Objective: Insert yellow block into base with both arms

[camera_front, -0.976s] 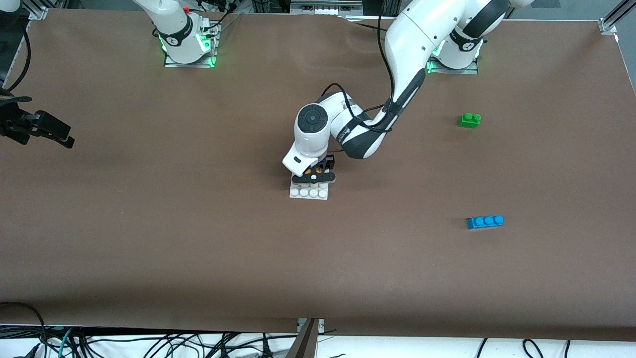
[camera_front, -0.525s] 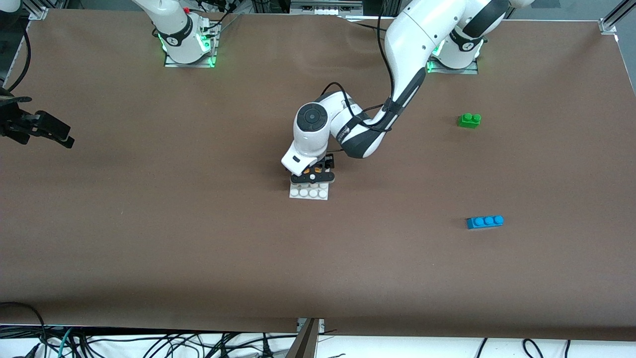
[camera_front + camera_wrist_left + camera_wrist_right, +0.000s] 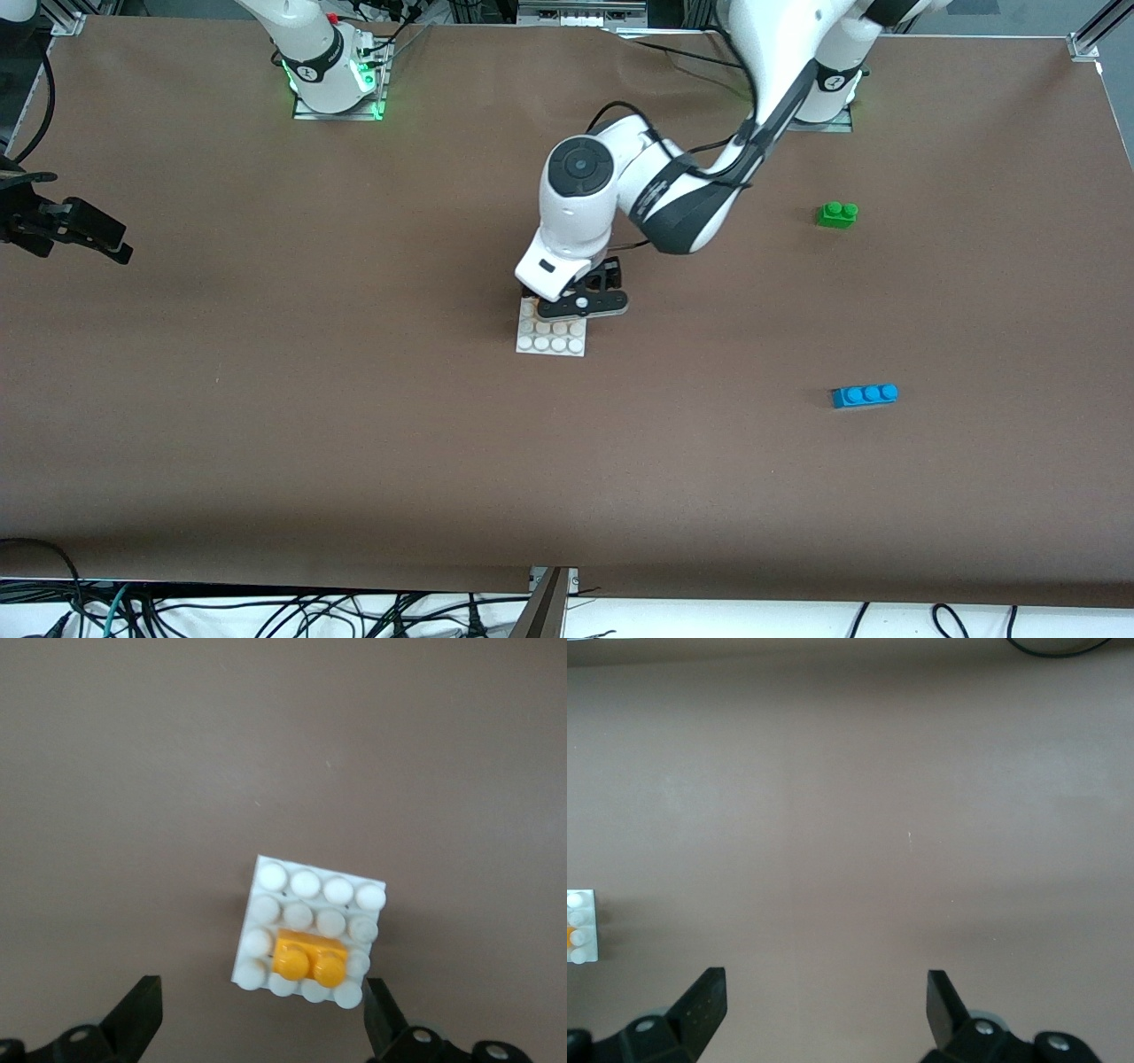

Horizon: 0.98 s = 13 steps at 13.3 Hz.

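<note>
No readable writing on any part. Left gripper hangs over the base, jaws spread wide, holding nothing. Yellow block sits pressed on the base's studs, directly below that gripper, one row in from an edge. Right gripper, jaws wide and empty, waits over bare table at its own end; open brown surface all round.
</note>
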Tool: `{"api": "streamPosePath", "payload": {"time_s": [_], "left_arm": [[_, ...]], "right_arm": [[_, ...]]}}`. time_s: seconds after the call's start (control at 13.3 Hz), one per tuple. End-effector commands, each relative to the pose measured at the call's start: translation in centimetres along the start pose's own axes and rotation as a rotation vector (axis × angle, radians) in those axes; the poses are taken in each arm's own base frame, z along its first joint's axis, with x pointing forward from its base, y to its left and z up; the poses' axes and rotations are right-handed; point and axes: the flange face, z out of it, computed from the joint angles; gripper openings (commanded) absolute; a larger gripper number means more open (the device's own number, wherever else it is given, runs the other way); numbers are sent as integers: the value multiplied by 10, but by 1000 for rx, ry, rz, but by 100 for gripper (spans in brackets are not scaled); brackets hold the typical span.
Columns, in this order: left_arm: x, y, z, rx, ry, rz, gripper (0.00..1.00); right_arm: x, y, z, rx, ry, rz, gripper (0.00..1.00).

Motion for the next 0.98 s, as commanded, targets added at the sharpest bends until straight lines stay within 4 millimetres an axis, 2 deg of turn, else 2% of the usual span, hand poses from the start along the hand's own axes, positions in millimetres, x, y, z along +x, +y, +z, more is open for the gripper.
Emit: {"api": "streamPosePath", "payload": {"time_s": [0.0,0.38,0.53,0.6,0.68,0.9], "left_arm": [[18,-60,-46,-22,-42,-98,100],[45,-172,-148,38,-119,15,100],[43,-209,-175,68,-128,74,100],[41,-231,-184,75,-120,111,100],[40,-256,-194,83,-109,122,100],[41,-333,-217,83,-96,168,100]], "right_arm": [[-2,0,-5,-9,2,-16,100],[-2,-1,-4,-9,0,-17,100],[-2,-3,-5,-10,2,-22,100],[-2,-11,-4,-10,1,-36,100],[-3,-17,-5,-12,2,-45,100],[-3,-16,-5,-18,3,-46,100]]}}
